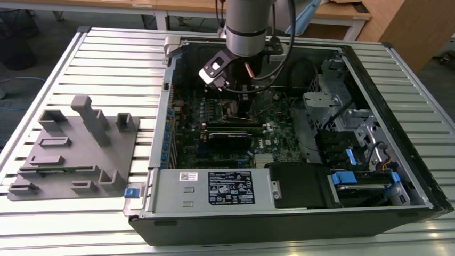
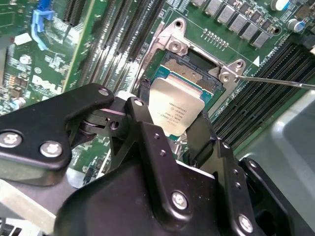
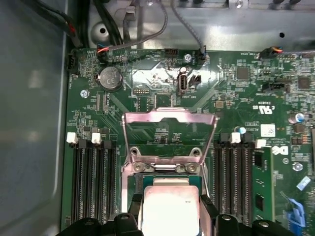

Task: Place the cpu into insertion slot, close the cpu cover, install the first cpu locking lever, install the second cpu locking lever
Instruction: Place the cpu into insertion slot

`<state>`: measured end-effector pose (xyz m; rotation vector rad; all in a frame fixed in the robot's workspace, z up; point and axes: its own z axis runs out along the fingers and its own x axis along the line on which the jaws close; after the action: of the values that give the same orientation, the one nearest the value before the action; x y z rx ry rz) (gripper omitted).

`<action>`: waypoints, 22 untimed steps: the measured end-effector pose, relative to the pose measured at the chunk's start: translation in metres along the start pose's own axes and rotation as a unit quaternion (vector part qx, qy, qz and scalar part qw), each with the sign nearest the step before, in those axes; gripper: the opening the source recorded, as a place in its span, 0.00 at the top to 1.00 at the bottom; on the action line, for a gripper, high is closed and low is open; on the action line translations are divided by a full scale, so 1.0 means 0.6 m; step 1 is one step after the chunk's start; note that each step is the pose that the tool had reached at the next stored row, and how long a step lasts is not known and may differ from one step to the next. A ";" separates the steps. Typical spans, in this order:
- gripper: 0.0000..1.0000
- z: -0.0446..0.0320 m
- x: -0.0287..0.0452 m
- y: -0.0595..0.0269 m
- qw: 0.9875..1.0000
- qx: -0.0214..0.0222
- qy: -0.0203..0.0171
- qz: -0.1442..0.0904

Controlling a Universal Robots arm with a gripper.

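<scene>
Inside the open computer case (image 1: 284, 229), the gripper (image 2: 173, 120) was clenched on the cpu (image 2: 178, 108), with 2 black fingers (image 2: 145, 123) at its opposite edges. It held the cpu just over the insertion slot (image 2: 192, 66) on the green board (image 3: 236, 98). The cpu cover (image 3: 170, 117) stood raised on its hinge, clear of the slot.

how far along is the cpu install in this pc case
Done: nothing finished that shows. In hand: the black gripper has its jaws shut on the silvery square cpu, right over the dark-framed golden insertion slot; whether it is seated, I cannot tell. Left: the thin metal cpu cover stands open, and a thin wire locking lever juts free.
</scene>
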<state>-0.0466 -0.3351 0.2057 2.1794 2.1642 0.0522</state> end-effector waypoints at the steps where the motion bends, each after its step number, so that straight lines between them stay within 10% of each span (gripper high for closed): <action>1: 0.46 0.001 0.001 -0.001 1.000 0.000 0.000 0.000; 22: 0.46 0.020 0.009 -0.009 1.000 0.000 0.000 0.000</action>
<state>-0.0509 -0.3301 0.1932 2.1799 2.1633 0.0515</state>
